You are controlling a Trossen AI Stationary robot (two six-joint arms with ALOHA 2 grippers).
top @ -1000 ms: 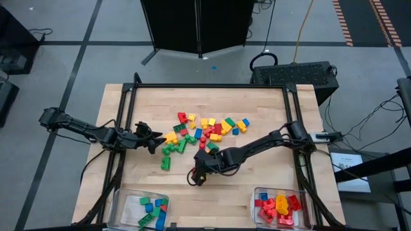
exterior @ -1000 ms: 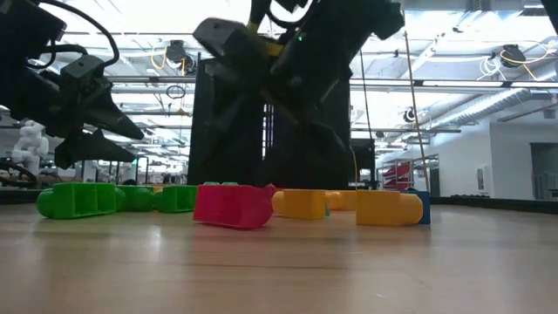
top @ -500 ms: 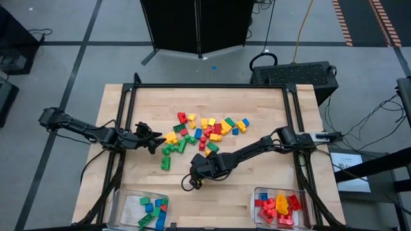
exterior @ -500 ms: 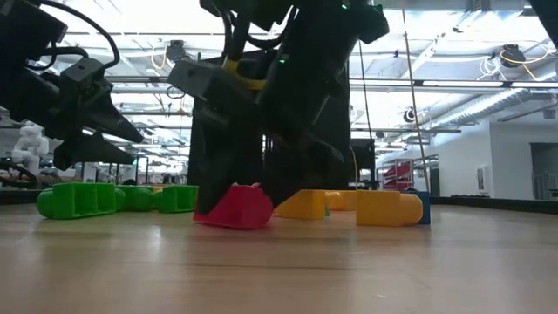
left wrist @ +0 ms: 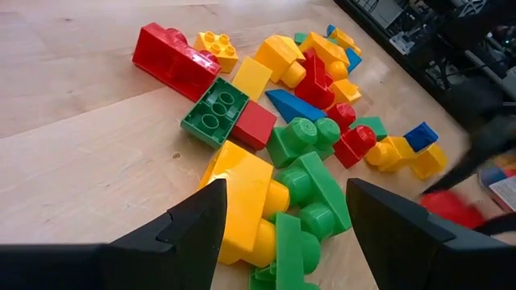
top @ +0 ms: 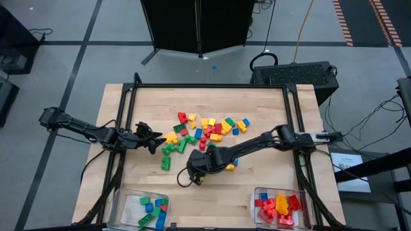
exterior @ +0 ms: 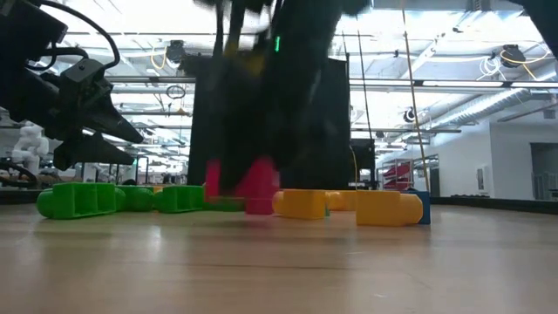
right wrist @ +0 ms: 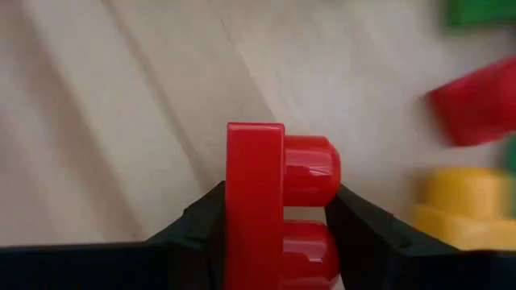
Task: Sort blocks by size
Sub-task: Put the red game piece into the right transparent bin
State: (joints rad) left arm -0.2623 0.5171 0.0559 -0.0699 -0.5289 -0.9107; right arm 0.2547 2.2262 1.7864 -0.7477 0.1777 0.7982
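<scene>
the right gripper (right wrist: pixel 278 242) is seen clamped on a red studded plastic brick (right wrist: pixel 274 205), held on edge between both fingers just above the light wooden table (top: pixel 270 102), in front of the loose pile of red, yellow, green and blue plastic blocks (top: pixel 202 131). the left gripper (top: pixel 153 138) is held at the pile's left edge, its fingers spread apart with nothing between them. two clear plastic bins (top: pixel 142 208) of sorted bricks are set at the near corners.

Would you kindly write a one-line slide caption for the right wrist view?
Right pincer closed on a red studded block above the wooden table, blurred red and yellow blocks beyond.
</scene>
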